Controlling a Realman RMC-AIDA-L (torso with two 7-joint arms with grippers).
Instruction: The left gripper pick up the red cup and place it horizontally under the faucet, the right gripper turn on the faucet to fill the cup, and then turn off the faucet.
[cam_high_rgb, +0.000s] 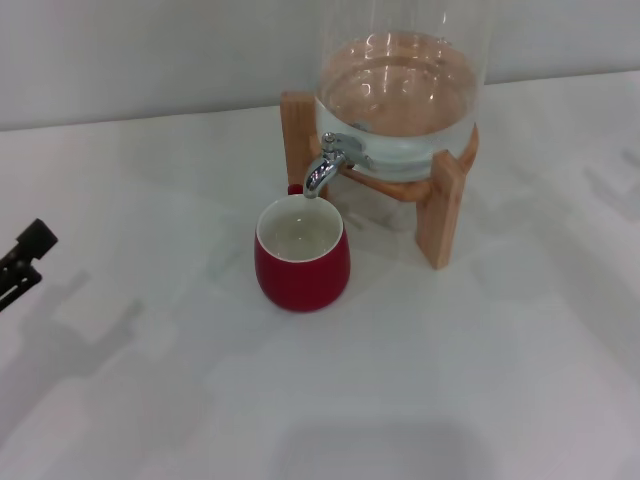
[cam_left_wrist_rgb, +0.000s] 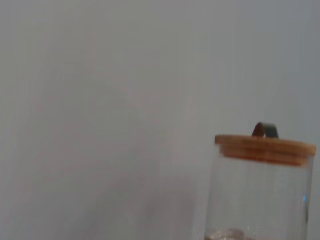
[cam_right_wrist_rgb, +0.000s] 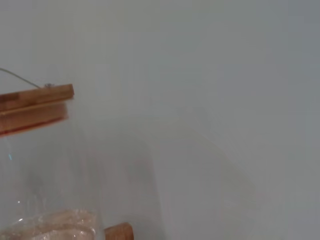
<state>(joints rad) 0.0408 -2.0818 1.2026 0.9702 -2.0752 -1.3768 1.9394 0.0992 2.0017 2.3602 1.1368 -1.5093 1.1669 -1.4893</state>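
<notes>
At the far left edge of the head view, a small black part of the left gripper (cam_high_rgb: 24, 256) pokes into sight above the white counter (cam_high_rgb: 480, 380). So little of it shows that I cannot tell whether its fingers are apart or together. It holds nothing and sits well apart from the cup. The right gripper does not appear in any view.

Near the middle of the counter stands the red cup (cam_high_rgb: 302, 254), upright, its white inside open to the top and its small red handle just peeking out at the back rim. Whether there is water in it I cannot tell. Directly above the cup's back rim hangs the spout of the chrome faucet (cam_high_rgb: 325, 166), close to the rim. The faucet juts from a glass water jar (cam_high_rgb: 400, 95), partly filled with water, resting on a wooden stand (cam_high_rgb: 443, 205). In the left wrist view the jar's wooden lid (cam_left_wrist_rgb: 265, 148) with a small metal loop shows against a plain grey wall (cam_left_wrist_rgb: 100, 100).
</notes>
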